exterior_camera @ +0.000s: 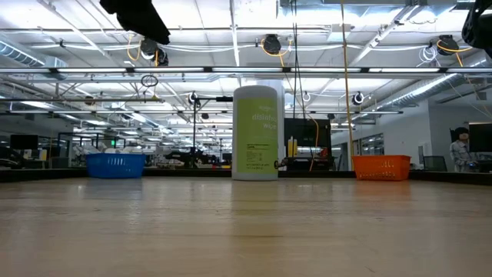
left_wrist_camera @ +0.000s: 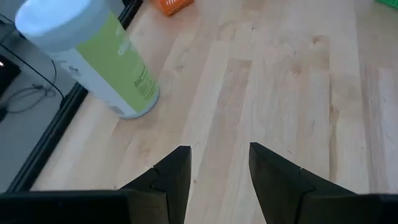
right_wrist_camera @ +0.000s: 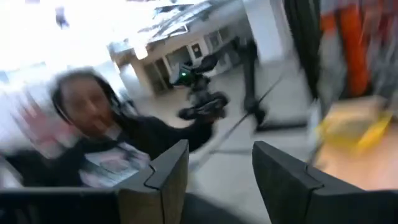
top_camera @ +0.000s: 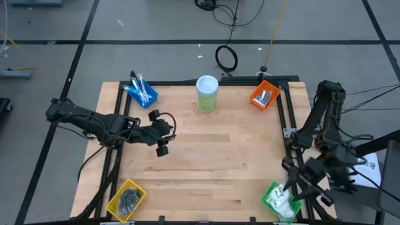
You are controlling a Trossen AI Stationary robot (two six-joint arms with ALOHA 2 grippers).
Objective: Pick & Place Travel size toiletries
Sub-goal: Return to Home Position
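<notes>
The toiletries lie sorted in four bins at the table's corners. Thin sticks fill the blue bin (top_camera: 140,92) and silver tubes the orange bin (top_camera: 265,95). Dark discs sit in the yellow bin (top_camera: 127,199) and white packets in the green bin (top_camera: 278,200). My left gripper (top_camera: 164,139) hangs above the bare wood left of centre, open and empty (left_wrist_camera: 219,168). My right gripper (top_camera: 292,180) is raised high above the green bin at the near right; its fingers stand apart with nothing between them (right_wrist_camera: 221,171).
A tall pale-green canister (top_camera: 207,94) with a white lid stands upright at the far middle, between the blue and orange bins (exterior_camera: 254,132). A black frame (top_camera: 284,119) edges the table. A person shows in the blurred right wrist view, beyond the table.
</notes>
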